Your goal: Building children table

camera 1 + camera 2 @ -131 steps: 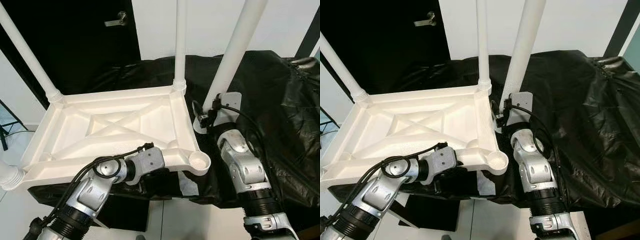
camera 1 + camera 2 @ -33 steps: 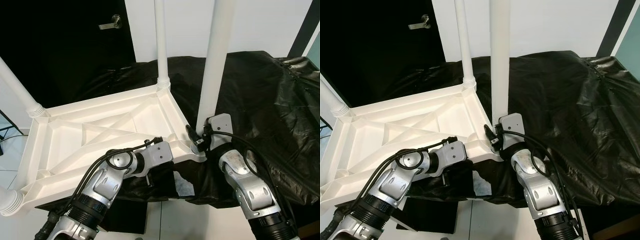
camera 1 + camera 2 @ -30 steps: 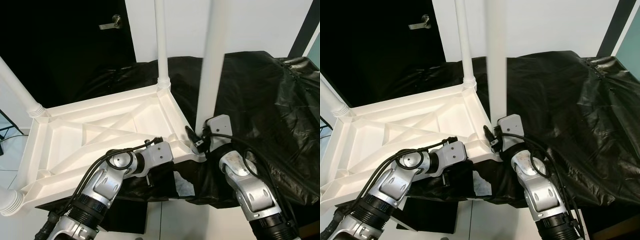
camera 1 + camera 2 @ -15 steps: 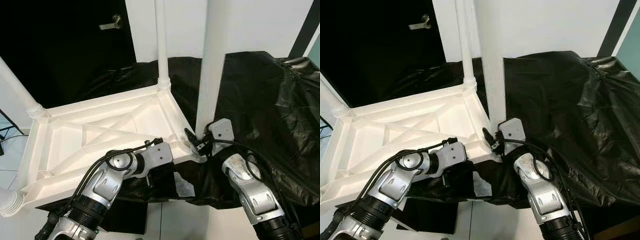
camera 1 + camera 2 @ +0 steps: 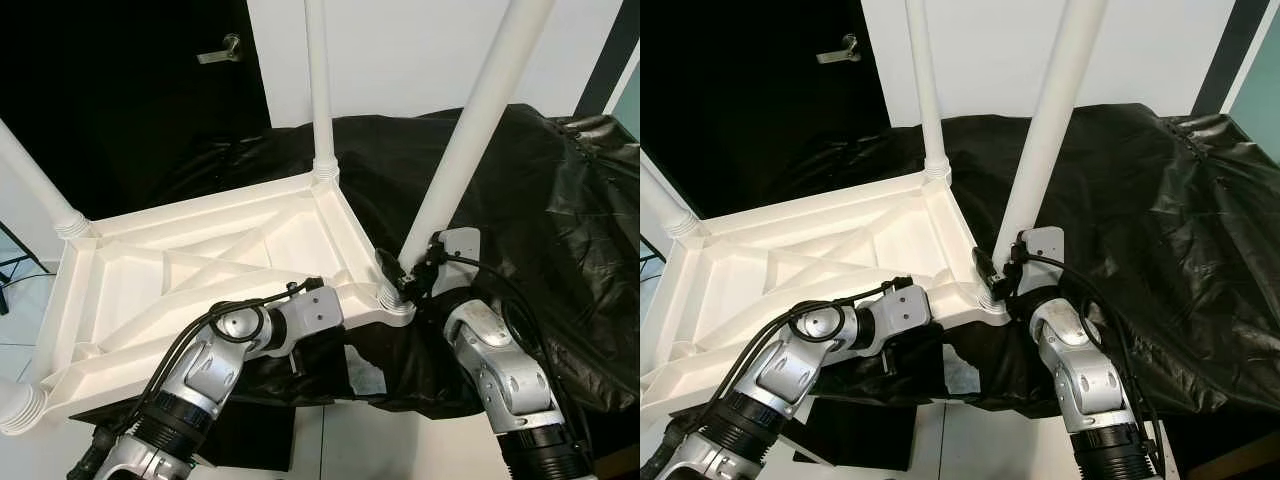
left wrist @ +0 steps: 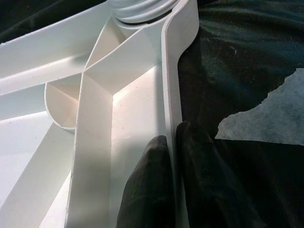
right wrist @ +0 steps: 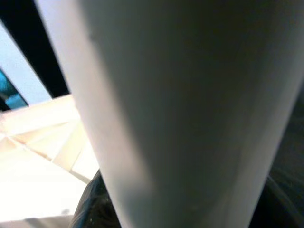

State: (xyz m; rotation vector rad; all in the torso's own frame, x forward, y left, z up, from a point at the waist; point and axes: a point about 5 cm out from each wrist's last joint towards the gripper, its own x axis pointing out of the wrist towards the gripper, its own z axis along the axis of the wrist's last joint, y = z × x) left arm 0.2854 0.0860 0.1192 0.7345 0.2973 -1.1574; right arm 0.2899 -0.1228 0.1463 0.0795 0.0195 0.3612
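The white leg (image 5: 470, 125) is grasped near its foot by the right end effector (image 5: 412, 280); its long axis is tilted up and right from the near-right corner socket (image 5: 393, 300). The upturned tabletop (image 5: 200, 270), lying on the black-draped table (image 5: 560, 200), is clamped at its near rim by the left end effector (image 6: 173, 156).

From the head, our two eye views look forward and down on the upturned table (image 5: 200, 260) and the black sheet (image 5: 1160, 210) — the right eye set slightly to the right, both sharing the same scene, with a door (image 5: 120, 90) far left. Our left wrist view sits very near the table's near rim, facing along its fingers (image 6: 147, 185) towards the corner. Our right wrist view is pressed close against the leg (image 7: 190, 104) — the table a blurred strip behind it.
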